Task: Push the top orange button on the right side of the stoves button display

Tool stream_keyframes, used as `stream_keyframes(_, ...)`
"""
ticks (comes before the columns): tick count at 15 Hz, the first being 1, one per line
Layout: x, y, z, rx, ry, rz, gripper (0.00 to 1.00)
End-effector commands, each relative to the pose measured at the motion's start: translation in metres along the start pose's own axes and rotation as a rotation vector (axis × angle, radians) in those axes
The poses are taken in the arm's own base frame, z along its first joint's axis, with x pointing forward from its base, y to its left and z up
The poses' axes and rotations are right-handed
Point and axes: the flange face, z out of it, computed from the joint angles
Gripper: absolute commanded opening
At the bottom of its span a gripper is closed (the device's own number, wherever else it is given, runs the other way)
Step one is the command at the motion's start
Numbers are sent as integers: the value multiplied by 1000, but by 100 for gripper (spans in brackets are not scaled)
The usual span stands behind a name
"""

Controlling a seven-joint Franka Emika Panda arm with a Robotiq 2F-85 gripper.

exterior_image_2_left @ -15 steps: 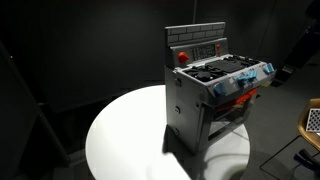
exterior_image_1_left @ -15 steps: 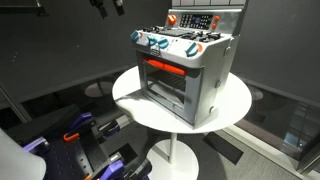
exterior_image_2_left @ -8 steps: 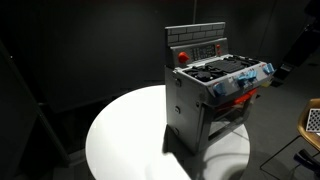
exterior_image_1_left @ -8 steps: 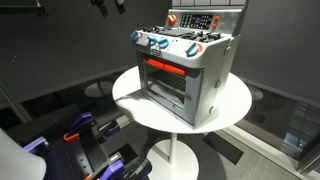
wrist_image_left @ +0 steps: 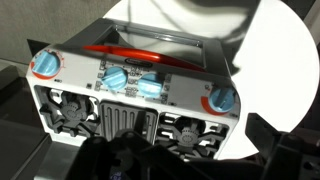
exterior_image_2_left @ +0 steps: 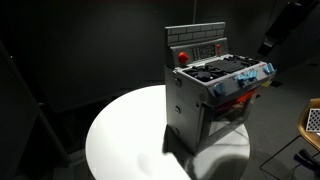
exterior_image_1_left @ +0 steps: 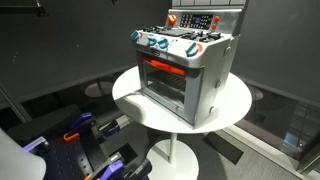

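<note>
A grey toy stove (exterior_image_1_left: 185, 70) stands on a round white table (exterior_image_1_left: 235, 100). It also shows in an exterior view (exterior_image_2_left: 215, 95). Its back display panel (exterior_image_1_left: 195, 20) carries a round red-orange button (exterior_image_1_left: 171, 19) at one end, seen too in an exterior view (exterior_image_2_left: 182, 56). The small buttons on the panel's other side are too small to tell apart. My arm (exterior_image_2_left: 280, 32) hangs high above and beside the stove. In the wrist view my dark gripper (wrist_image_left: 170, 152) hovers over the burners (wrist_image_left: 190, 130). The display panel is hidden there.
The stove front has blue and orange knobs (wrist_image_left: 222, 100) and a closed oven with a red handle (exterior_image_1_left: 160, 68). Dark curtains surround the table. Dark equipment with purple and orange parts (exterior_image_1_left: 85, 135) lies on the floor beside the table.
My arm has risen. The gripper has left the top edge of one exterior view and sits higher in the other one.
</note>
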Motion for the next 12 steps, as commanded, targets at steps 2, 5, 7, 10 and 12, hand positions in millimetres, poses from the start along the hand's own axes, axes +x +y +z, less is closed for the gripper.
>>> stream_keyframes(2,40,23,1,-40,51,80,100)
stream_keyframes(5,61,45,8,-71,82,146,100)
stream_keyframes(7,74,60,13,-87,101,188,100)
stream_keyframes(10,93,81,25,-110,121,246,100)
stream_keyframes(12,104,92,33,-121,133,277,100)
